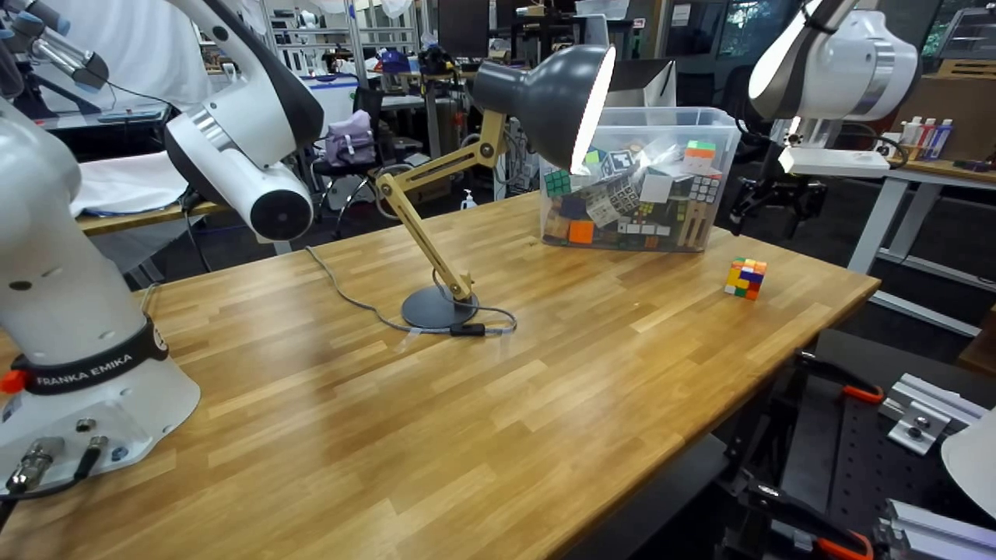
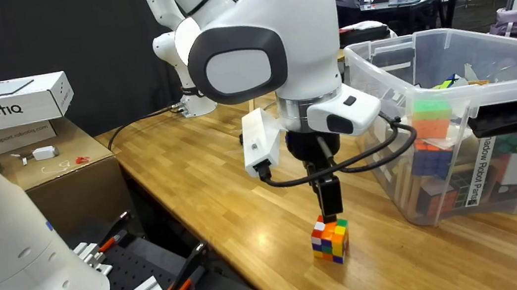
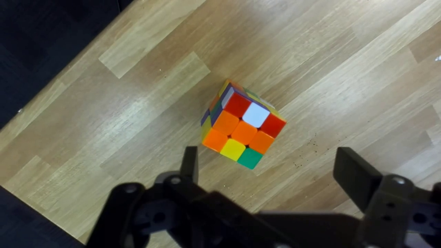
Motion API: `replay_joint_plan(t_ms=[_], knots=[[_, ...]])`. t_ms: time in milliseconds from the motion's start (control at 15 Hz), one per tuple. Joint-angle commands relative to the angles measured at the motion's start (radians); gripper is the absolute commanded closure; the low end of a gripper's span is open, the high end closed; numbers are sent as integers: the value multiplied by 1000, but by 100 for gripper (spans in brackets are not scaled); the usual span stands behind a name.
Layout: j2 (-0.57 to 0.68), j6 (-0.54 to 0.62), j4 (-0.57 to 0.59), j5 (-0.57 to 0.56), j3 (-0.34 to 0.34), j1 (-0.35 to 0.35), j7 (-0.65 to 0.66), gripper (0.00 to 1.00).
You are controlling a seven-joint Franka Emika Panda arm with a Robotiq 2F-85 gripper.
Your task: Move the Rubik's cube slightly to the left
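Note:
The Rubik's cube [image 1: 745, 278] sits on the wooden table near its far right end in an exterior view. It also shows in an exterior view [image 2: 331, 239] and in the wrist view [image 3: 244, 127], where its top face has orange, red, white, yellow and green stickers. My gripper [image 3: 267, 148] is open with nothing between its fingers. In the wrist view the cube lies ahead of the fingertips, closer to the left finger. In an exterior view the gripper [image 1: 764, 223] hangs above the cube, apart from it. In an exterior view the fingers [image 2: 330, 215] overlap the cube's top edge.
A clear plastic bin [image 1: 661, 118] of mixed items stands behind the cube. A desk lamp [image 1: 447, 309] with a cable stands mid-table. Another white arm [image 1: 85, 327] is mounted at the far end. The table edge runs near the cube. Clamps [image 2: 187, 269] sit beside my base.

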Motion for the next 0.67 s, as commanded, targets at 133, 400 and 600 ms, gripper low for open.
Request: replay_joint_plan(t_ms=[133, 400, 600], knots=[[6, 3, 6, -2, 33, -32, 13, 0], [120, 13, 82, 50, 36, -35, 142, 0], [237, 2, 155, 57, 43, -40, 271, 0]])
